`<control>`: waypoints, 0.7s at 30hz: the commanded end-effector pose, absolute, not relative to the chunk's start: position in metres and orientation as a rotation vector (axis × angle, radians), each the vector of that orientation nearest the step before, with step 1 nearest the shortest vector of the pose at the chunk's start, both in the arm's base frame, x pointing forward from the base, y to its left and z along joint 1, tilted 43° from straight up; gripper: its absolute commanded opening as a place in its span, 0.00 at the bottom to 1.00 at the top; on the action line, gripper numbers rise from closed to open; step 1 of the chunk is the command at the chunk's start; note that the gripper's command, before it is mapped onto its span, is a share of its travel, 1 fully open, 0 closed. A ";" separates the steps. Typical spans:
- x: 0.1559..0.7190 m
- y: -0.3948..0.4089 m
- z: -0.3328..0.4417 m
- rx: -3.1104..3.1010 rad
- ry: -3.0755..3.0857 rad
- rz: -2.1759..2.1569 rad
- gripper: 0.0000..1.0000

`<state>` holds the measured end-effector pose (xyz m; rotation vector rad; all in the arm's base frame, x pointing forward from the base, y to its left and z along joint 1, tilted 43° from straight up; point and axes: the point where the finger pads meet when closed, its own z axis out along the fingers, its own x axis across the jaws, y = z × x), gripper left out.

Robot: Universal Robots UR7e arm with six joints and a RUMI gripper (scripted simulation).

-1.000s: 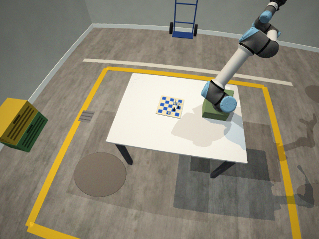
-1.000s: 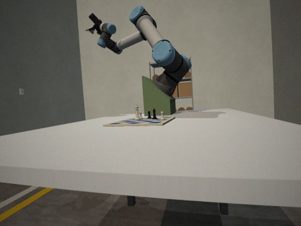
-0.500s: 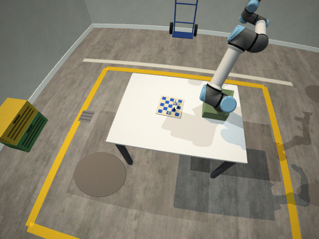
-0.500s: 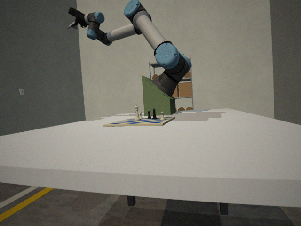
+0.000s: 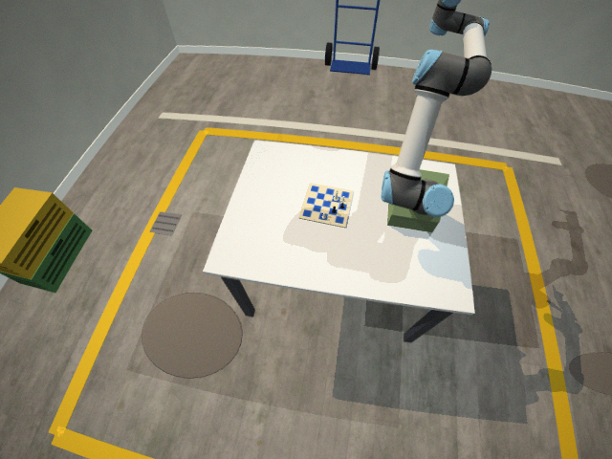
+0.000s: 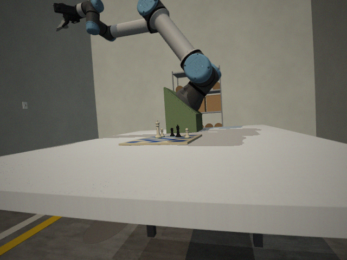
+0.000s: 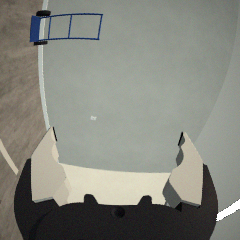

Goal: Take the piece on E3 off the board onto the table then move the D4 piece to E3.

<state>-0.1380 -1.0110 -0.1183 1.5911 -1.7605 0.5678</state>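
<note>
The arm (image 5: 420, 128) (image 6: 173, 32) has pale tubular links, dark grey joints with black rings and round light-blue caps, and its black gripper (image 6: 66, 17) (image 7: 118, 131) carries two pale, notched, pointed fingers.

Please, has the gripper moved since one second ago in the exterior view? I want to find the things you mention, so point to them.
Yes, the gripper (image 6: 58, 28) (image 7: 118, 131) moved image-left and upward, judged against the wall switch (image 6: 24, 105).
</note>
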 end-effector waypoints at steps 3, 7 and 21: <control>-0.056 -1.016 -0.143 1.835 -1.666 0.490 1.00; 0.002 -1.008 -0.160 2.000 -1.575 0.444 1.00; 0.170 -0.956 -0.201 2.470 -1.213 0.310 1.00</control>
